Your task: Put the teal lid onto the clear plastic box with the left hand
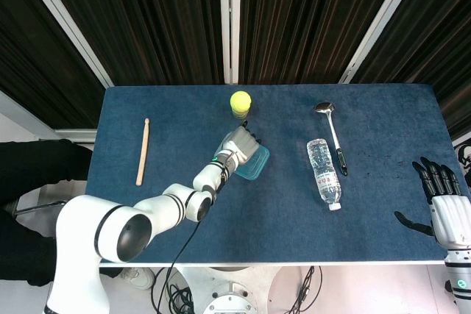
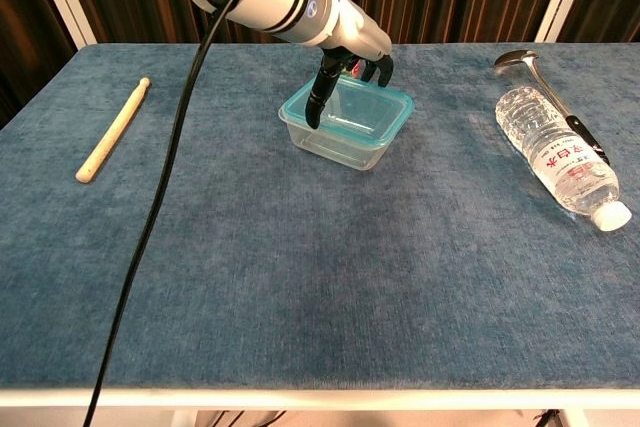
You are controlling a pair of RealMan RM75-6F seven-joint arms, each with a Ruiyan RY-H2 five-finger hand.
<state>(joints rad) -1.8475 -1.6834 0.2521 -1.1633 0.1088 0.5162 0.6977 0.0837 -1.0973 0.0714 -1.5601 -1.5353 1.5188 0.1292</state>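
The teal lid (image 2: 349,112) sits on top of the clear plastic box (image 2: 340,143), near the middle of the blue table (image 2: 300,277), a little toward the far edge. The left hand (image 2: 345,57) reaches over the box from the left — its dark fingers (image 2: 318,99) point down onto the lid, one at the near-left rim and the others along the far rim. Whether the fingers press or only touch the lid cannot be told.

In the head view the right hand (image 1: 441,207) hovers at the near right corner of the table, palm empty, fingers spread apart.

A yellow-green container stands just behind the box, toward the far edge. A wooden stick (image 2: 112,130) lies well to the left, set at a slant. To the right, a clear water bottle (image 2: 558,157) lies on its side with its white cap toward the near edge — just beside it, a metal spoon (image 2: 545,82) with a dark handle lies along its far side.
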